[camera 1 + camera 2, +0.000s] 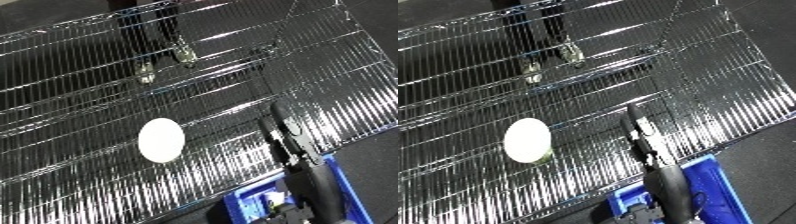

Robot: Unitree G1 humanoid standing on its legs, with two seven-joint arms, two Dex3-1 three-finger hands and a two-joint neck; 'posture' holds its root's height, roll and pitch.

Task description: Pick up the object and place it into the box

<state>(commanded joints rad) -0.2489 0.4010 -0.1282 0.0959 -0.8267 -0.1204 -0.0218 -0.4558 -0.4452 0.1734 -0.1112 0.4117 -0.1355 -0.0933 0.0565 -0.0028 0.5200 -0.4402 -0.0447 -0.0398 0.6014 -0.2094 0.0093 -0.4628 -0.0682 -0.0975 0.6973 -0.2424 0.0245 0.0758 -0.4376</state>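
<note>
Task barely begun, by the look of it: nothing has been picked up, nothing sits in the bin as far as can be seen.

Left side of the views: no left hand appears anywhere. A white oval object (pixel 161 139) lies on the wire shelf (pixel 80 90), toward 8 o'clock from the centre of the picture. It rests alone on the wires, nothing touching it.

Centre, toward 12 o'clock: a person's two feet in light shoes show through the wire shelf, well apart from the object.

Right side: the right hand (pixel 289 135) reaches up from 5 o'clock over the shelf's front edge, black and narrow, at about 3 o'clock from the object and clear of it. It grips nothing; whether the fingers are straight or curled cannot be told.

Lower right, at 5 o'clock: the blue bin (pixel 704 175) sits below the shelf edge, partly hidden by the forearm.

Left to do: reach, grasp, carry, drop.
</note>
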